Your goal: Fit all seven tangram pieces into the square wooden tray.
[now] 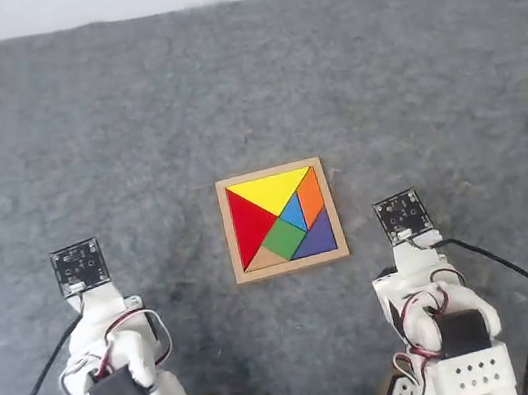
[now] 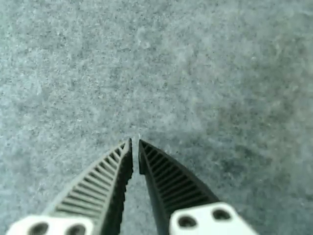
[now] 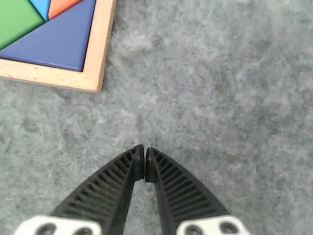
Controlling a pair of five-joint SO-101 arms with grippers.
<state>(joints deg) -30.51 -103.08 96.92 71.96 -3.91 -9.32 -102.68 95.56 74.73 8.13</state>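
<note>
The square wooden tray (image 1: 228, 232) lies in the middle of the grey felt table, holding the coloured pieces: yellow triangle (image 1: 268, 192), red triangle (image 1: 249, 225), orange piece (image 1: 312, 197), blue triangle (image 1: 293, 214), green square (image 1: 284, 238), purple triangle (image 1: 317, 237) and a tan triangle (image 1: 266, 256). A corner of the tray (image 3: 93, 58) with the purple triangle (image 3: 54, 44) appears in the right wrist view. My right gripper (image 3: 145, 151) is shut and empty above bare felt, near that corner. My left gripper (image 2: 135, 143) is shut, empty, over bare felt to the tray's left.
Both arms sit near the table's front edge, the left arm (image 1: 111, 375) at the lower left, the right arm (image 1: 437, 321) at the lower right. Black cables trail beside each arm. Grey felt stretches open behind and beside the tray.
</note>
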